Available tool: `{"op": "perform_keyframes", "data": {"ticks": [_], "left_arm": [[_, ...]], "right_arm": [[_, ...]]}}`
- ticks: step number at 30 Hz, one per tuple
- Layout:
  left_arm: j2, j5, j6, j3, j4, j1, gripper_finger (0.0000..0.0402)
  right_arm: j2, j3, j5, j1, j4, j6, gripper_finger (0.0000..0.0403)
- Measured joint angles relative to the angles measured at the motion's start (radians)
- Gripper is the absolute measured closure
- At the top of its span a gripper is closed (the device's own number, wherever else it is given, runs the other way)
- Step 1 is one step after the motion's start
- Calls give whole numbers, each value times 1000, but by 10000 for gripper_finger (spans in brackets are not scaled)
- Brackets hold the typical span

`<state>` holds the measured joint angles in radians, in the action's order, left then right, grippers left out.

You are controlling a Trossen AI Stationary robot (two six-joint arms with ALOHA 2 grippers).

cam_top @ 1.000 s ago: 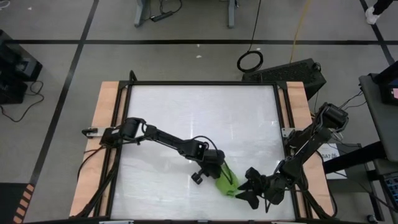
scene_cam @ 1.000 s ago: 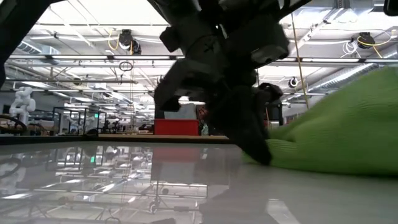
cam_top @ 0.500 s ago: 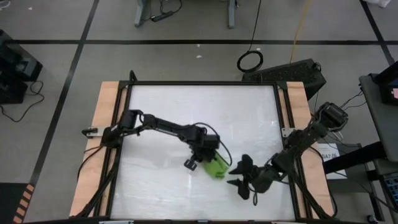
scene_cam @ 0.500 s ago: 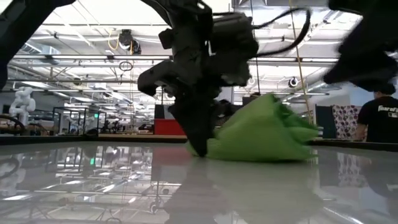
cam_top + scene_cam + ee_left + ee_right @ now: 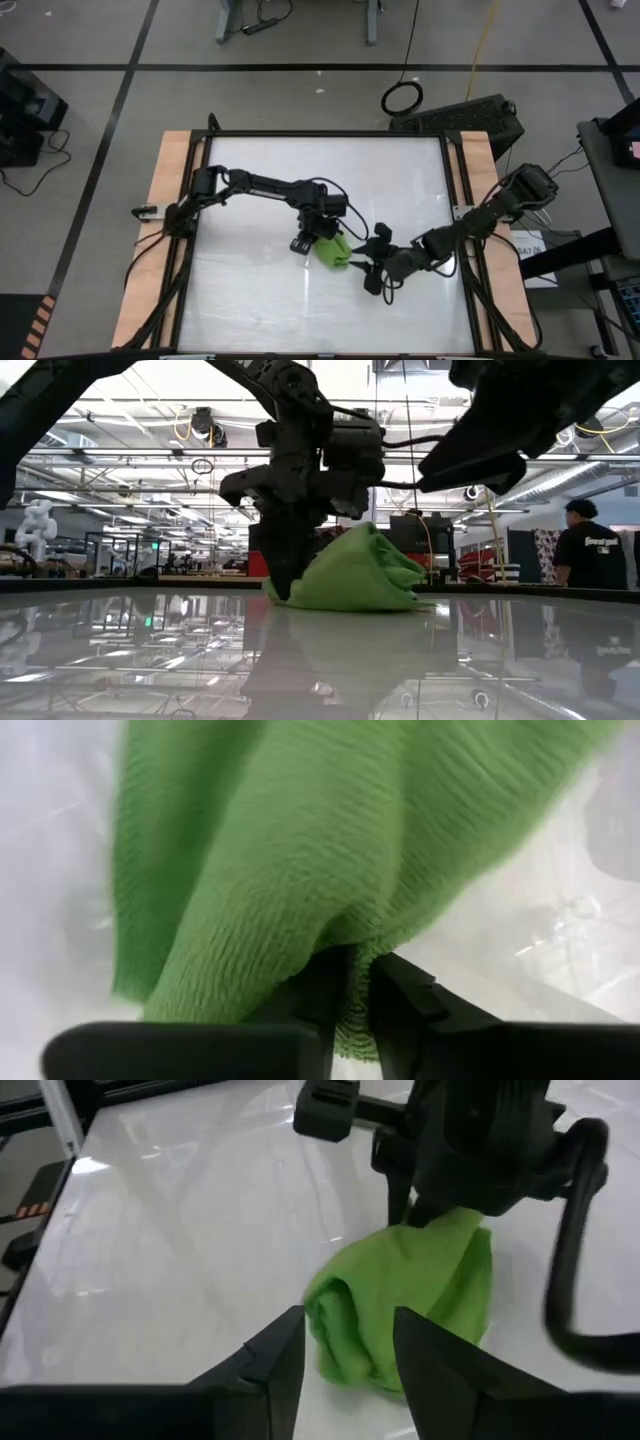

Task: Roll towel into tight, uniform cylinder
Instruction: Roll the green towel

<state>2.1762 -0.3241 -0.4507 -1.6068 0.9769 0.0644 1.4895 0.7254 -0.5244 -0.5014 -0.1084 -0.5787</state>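
Note:
The lime-green towel (image 5: 336,249) lies bunched in a small heap near the middle of the white table (image 5: 260,170), its underside on the tabletop (image 5: 355,572). My left gripper (image 5: 318,240) stands at the heap's left side, pointing steeply down and shut on the cloth. My right gripper (image 5: 368,265) hovers just right of the towel. It is open, and its fingers point at the heap (image 5: 400,1315) without touching it. My left gripper pinches a bunched fold at the towel's edge (image 5: 345,945) between its two fingers; how many layers I cannot tell. The fingers (image 5: 285,575) come from above, pointing steeply down. The rest of the towel sits slack on the table beside them.
Wooden rails (image 5: 170,200) and a black frame run along the table's left and right sides. Open tabletop lies toward the far edge and the left. A person (image 5: 590,555) stands in the room behind the table.
My left gripper has moved from near the table's front edge toward the middle, dragging the towel along the tabletop. The towel has stayed bunched. My right gripper has followed toward the left and far side and has rolled about its axis.

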Motion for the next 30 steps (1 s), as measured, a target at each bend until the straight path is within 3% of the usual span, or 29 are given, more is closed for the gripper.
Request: {"op": "perform_keyframes", "data": {"ticks": [16,23,30], "left_arm": [[-132,-4,17,-1,18,25,238],[-154,-27,29,-2,51,25,230],[-175,-64,74,-3,94,12,230]], "right_arm": [[64,0,46,67,-128,102,264],[131,0,113,111,-197,153,264],[191,0,104,175,-96,149,264]]}}
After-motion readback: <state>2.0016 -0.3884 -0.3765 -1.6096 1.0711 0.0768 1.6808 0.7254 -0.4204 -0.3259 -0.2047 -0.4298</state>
